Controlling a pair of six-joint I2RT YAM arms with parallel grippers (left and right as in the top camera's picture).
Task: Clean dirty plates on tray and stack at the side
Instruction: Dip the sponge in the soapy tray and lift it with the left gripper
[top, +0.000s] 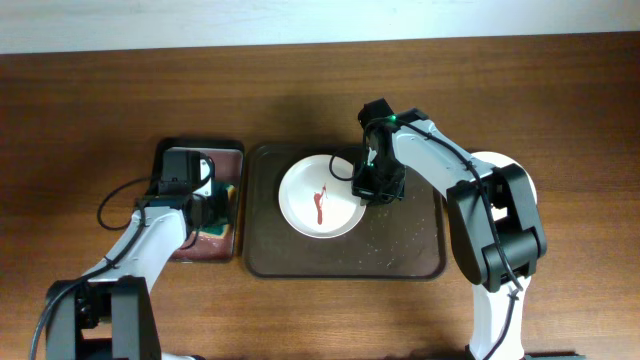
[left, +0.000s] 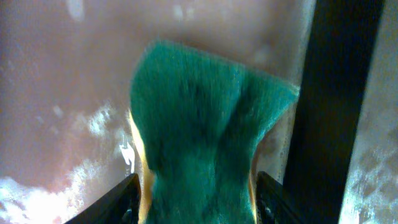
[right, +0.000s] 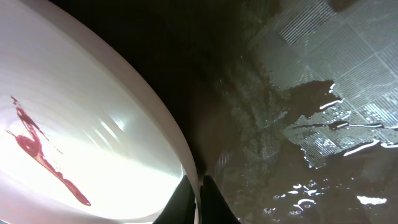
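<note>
Right end effector (right: 196, 193) has its two fingers pressed onto the right rim of the dirty plate (top: 318, 198), likely to stop it from sliding while it gets wiped. That plate lies in the middle of the tray (top: 400, 250). It has a red smear (right: 43, 155) on it, so it is not clean yet. Left end effector (left: 196, 196) pinches a green sponge (left: 199, 106) over the small tray (top: 228, 165) on the left, maybe to wet it. Next, the sponge needs to go over to the plate.
</note>
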